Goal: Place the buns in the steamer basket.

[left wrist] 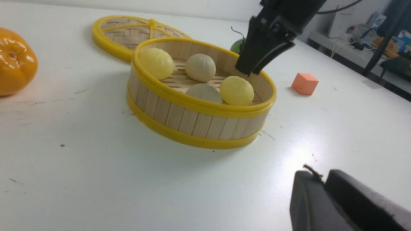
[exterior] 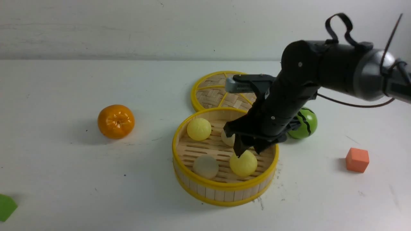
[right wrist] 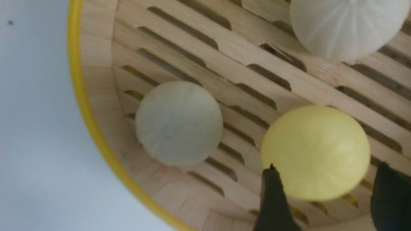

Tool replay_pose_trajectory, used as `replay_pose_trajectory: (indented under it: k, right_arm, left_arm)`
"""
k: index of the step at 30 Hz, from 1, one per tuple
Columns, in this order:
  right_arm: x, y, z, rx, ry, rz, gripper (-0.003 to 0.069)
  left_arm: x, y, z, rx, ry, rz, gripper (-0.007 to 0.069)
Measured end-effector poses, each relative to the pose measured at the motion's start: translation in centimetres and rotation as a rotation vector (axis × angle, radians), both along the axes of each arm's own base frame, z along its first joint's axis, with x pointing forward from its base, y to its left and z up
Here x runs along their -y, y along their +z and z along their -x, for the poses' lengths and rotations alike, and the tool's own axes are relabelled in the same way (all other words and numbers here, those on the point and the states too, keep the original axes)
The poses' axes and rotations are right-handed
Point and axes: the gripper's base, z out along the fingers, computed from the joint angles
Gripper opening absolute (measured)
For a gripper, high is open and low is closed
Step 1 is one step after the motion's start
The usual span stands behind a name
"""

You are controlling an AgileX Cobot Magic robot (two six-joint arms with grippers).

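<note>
The steamer basket (exterior: 224, 189) stands at the table's middle with all four buns inside. One pale yellow bun (exterior: 199, 129) lies at its far left and one (exterior: 243, 163) at its near right. One off-white bun (exterior: 205, 166) lies near left; the other (exterior: 227, 138) is partly hidden behind my right gripper (exterior: 249, 150). That gripper is open just above the near-right yellow bun (right wrist: 316, 152), its fingers standing either side of it and apart from it. The bun rests on the slats. My left gripper (left wrist: 321, 179) is shut and empty, well above the bare table in front of the basket (left wrist: 199, 120).
The flat woven lid (exterior: 213, 93) lies behind the basket, touching it. An orange (exterior: 116, 121) sits to the left and a green watermelon ball (exterior: 305, 123) behind my right arm. An orange cube (exterior: 357, 159) is at the right, a green piece (exterior: 6, 207) at the front-left edge.
</note>
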Motion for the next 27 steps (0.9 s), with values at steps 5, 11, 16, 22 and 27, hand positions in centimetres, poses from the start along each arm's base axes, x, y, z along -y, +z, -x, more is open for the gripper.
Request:
replay_pose_trajectory:
  k: [5,11,16,22,27]
  right_arm:
    - [2.2,7.4,5.6,0.077,0.009,0.037,0.0368]
    - [4.8,10.6,14.1,0.142,-0.030,0.059,0.0148]
    - [7.8,11.3,18.9,0.208,-0.111,-0.007,0.0028]
    - [11.1,12.4,23.4,0.292,-0.120,-0.068,0.0010]
    - [12.8,13.5,25.6,0.360,-0.126,-0.111,0.0013]
  left_arm:
    - [0.0,0.0,0.0,0.000,0.000,0.000,0.0069]
    - [0.0,0.0,0.0,-0.002,0.000,0.002,0.0073]
    - [0.0,0.0,0.0,-0.002,0.000,0.002,0.0078]
    - [0.0,0.0,0.0,-0.002,0.000,0.002,0.0084]
    - [0.0,0.0,0.0,-0.002,0.000,0.003,0.0092]
